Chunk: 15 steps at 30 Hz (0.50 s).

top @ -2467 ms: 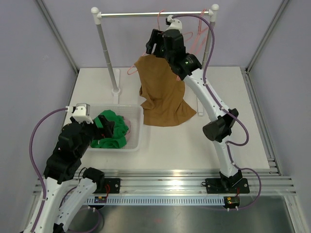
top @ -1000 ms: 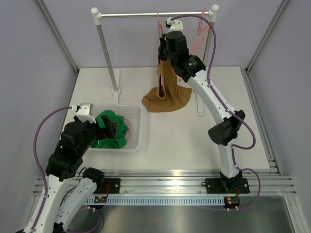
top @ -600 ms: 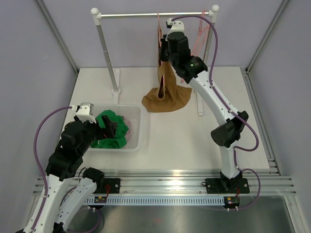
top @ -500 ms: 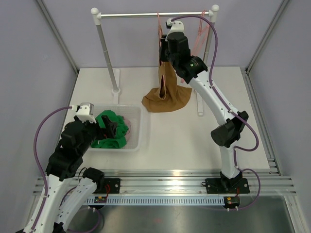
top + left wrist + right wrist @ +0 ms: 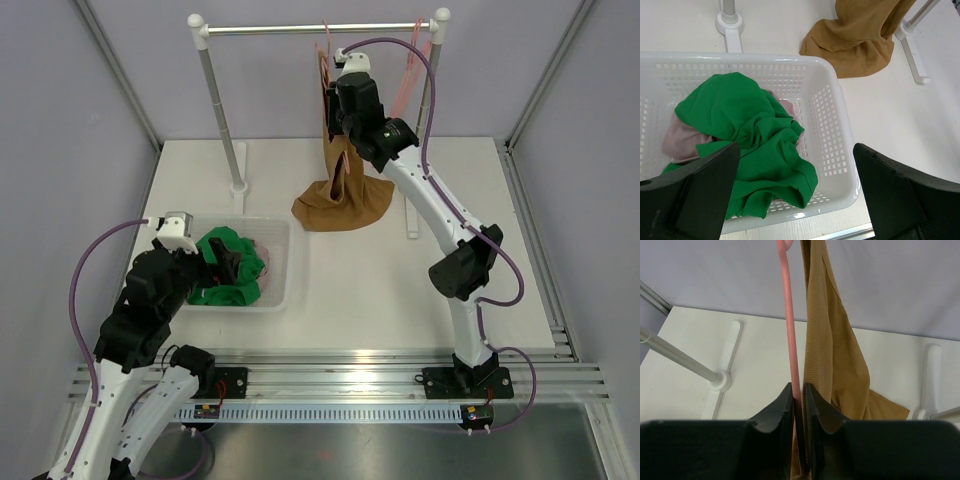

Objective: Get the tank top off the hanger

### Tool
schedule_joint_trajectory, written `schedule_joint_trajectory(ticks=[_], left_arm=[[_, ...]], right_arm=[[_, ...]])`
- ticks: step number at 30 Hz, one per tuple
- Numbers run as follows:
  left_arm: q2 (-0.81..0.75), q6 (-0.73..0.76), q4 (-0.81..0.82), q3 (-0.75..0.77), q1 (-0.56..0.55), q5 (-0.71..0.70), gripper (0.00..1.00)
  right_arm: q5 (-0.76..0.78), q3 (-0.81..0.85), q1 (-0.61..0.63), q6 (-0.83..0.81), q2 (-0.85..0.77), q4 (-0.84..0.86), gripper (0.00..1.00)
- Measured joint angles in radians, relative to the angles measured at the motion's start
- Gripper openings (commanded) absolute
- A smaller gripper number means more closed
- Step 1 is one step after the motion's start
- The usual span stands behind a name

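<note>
Left side first: the left gripper hangs over the white basket, fingers spread wide with nothing between them, and its own bulk cuts off the basket's left side. Inside, a green garment is piled over a pale pink one, which is mostly buried.

Across to the rack now: the right gripper is up by the rail, jaws pinched tight on the pink hanger. The brown tank top hangs right against that hanger, but its straps run off the top of the wrist view (from above, the arm blocks them too), so I can't tell whether they're on the hanger. Its lower part lies heaped on the table, near the rack's right foot.

There's open white tabletop in front of the heap and off to the right. Pale lilac walls close in at the sides and back.
</note>
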Motion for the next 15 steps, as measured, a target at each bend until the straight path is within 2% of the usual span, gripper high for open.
schedule_joint_trajectory(ticks=[3,11,14,15], left_arm=[[0.0,0.0,0.0,0.0,0.0,0.0,0.99],[0.0,0.0,0.0,0.0,0.0,0.0,0.99],[0.0,0.0,0.0,0.0,0.0,0.0,0.99],[0.0,0.0,0.0,0.0,0.0,0.0,0.99]], right_arm=[[0.003,0.0,0.0,-0.008,0.008,-0.004,0.09],[0.008,0.015,0.0,-0.025,0.008,-0.009,0.11],[0.01,0.018,0.0,-0.037,0.008,-0.01,0.0],[0.012,0.021,0.0,-0.04,0.008,-0.012,0.0]])
